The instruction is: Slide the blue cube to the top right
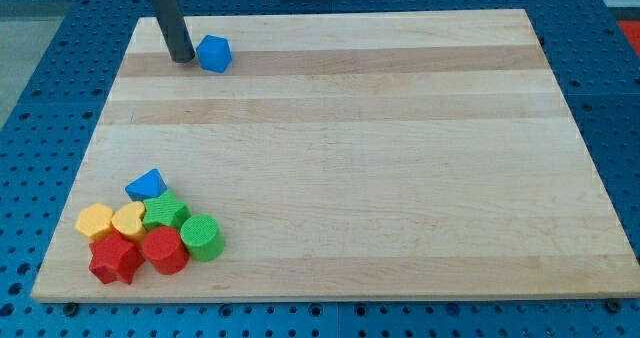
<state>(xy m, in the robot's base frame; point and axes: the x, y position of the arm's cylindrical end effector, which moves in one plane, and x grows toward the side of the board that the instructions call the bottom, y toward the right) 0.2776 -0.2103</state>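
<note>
The blue cube (214,54) sits near the top left of the wooden board (380,158). My tip (182,58) is on the board just to the cube's left, almost touching it. The dark rod rises from there to the view's top edge.
A cluster of blocks sits at the bottom left: a blue wedge-like block (147,186), a green block (164,212), a green cylinder (202,238), a yellow hexagon (96,221), a yellow heart (128,220), a red star (114,260) and a red cylinder (163,250). Blue perforated table surrounds the board.
</note>
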